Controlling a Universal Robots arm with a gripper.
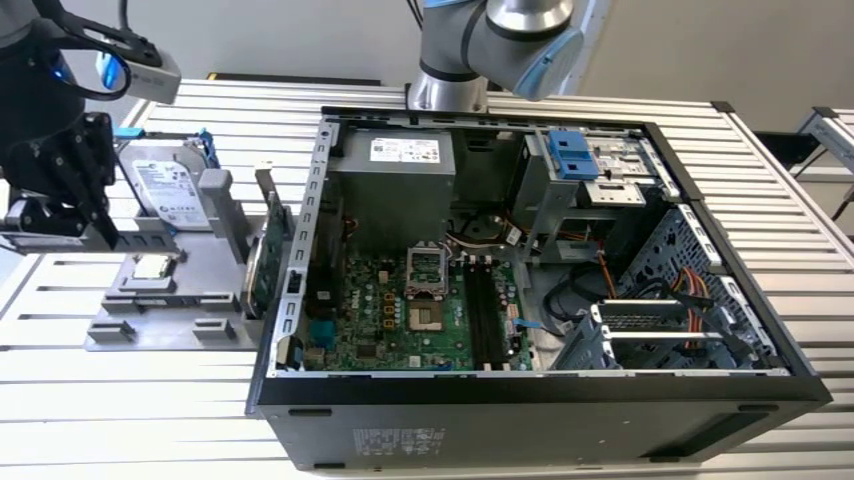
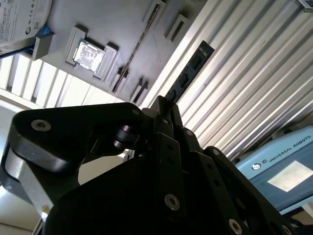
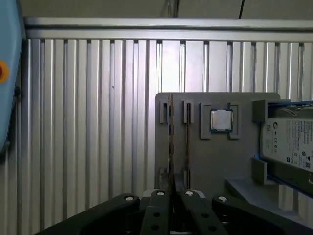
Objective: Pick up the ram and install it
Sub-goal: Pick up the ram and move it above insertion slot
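Note:
In the second wrist view the ram [image 2: 191, 66], a slim dark stick, juts out from between my gripper's [image 2: 164, 105] fingers, which are shut on it. It hangs over the slotted end of the grey fixture tray [image 2: 112, 22]. In the first wrist view the ram [image 3: 170, 142] appears edge-on as a thin line rising from the gripper [image 3: 174, 195]. In the exterior view the gripper [image 1: 60, 215] hovers at the far left, above the tray [image 1: 160, 320]. The long black memory slots [image 1: 483, 315] lie on the motherboard inside the open computer case [image 1: 534, 400].
The tray holds a silver hard drive [image 1: 171, 192], a processor chip [image 1: 151, 266] and an upright green card [image 1: 274, 250]. Another thin strip [image 3: 188, 147] stands in a tray slot. The case has tall walls, cables and a drive cage [image 1: 667, 330]. A blue-grey control box [image 2: 286, 169] lies nearby.

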